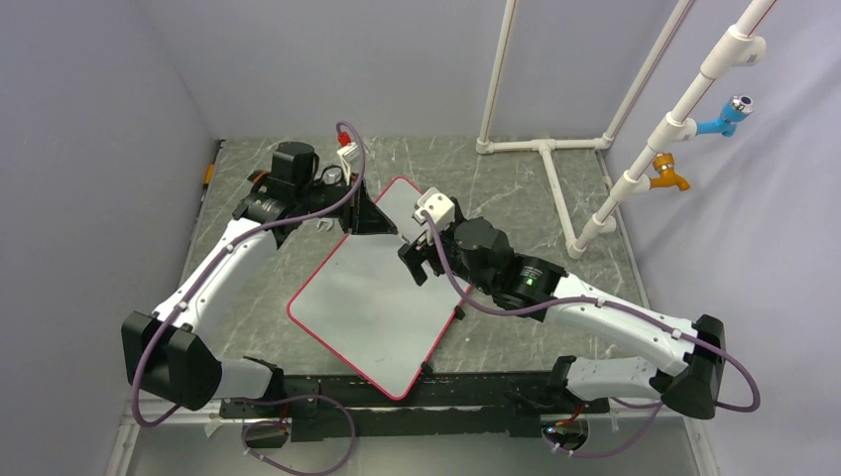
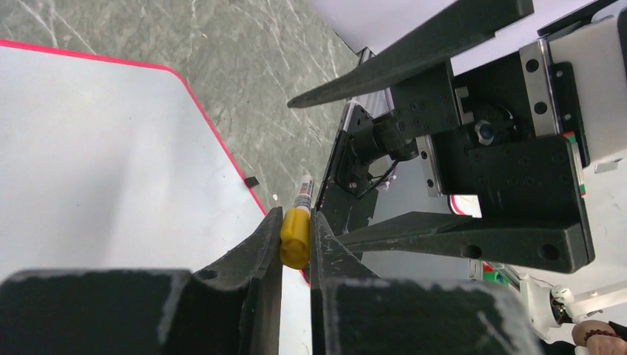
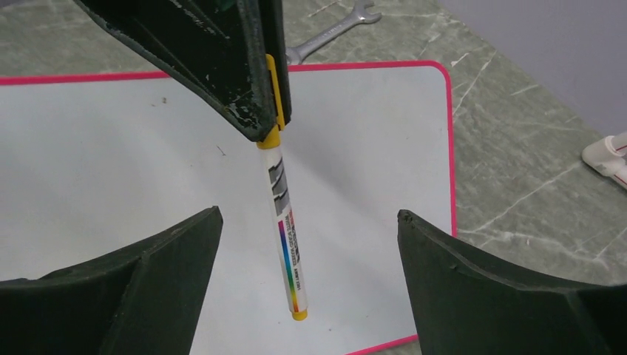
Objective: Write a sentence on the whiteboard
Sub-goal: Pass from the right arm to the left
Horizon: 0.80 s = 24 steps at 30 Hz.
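The whiteboard, white with a thin red rim, lies tilted on the grey table. It also shows in the left wrist view and the right wrist view. No yellow-orange sentence shows on it. My left gripper is shut on the yellow cap of a marker and holds it above the board's far end. The marker's white body sticks out forward from the left gripper's fingers. My right gripper is open, one jaw on each side of the marker body, not touching it.
A metal wrench lies on the table just beyond the board's left edge. A white pipe frame stands at the back right, with a blue tap and an orange tap on a slanted pipe.
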Each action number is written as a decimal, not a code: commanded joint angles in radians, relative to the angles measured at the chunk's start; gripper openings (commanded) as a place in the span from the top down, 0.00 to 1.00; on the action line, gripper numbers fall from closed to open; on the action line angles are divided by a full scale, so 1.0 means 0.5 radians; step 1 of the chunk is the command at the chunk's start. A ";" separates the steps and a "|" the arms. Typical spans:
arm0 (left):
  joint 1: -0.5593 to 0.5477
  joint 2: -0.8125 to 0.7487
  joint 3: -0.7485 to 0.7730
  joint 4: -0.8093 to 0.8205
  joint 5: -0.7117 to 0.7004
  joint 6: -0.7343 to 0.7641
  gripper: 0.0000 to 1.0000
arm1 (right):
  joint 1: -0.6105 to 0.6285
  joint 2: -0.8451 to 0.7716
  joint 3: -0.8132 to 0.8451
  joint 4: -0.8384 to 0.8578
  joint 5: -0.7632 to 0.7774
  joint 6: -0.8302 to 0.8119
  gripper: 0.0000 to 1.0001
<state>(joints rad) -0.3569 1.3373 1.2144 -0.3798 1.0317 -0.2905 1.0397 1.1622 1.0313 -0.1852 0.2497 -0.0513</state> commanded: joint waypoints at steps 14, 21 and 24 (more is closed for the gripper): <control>-0.004 -0.311 -0.118 0.278 0.010 0.074 1.00 | -0.507 -0.422 -0.195 0.290 -0.804 0.528 0.00; -0.004 -0.524 -0.308 0.519 -0.215 0.076 1.00 | -0.694 -0.376 -0.215 0.484 -1.186 0.820 0.00; -0.004 -0.512 -0.306 0.536 -0.151 0.093 1.00 | -0.797 -0.397 -0.271 0.626 -1.357 0.953 0.00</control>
<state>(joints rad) -0.3569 1.0882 1.0599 -0.1932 0.9554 -0.2714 0.6910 0.9798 0.9207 -0.0231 -0.2752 0.3088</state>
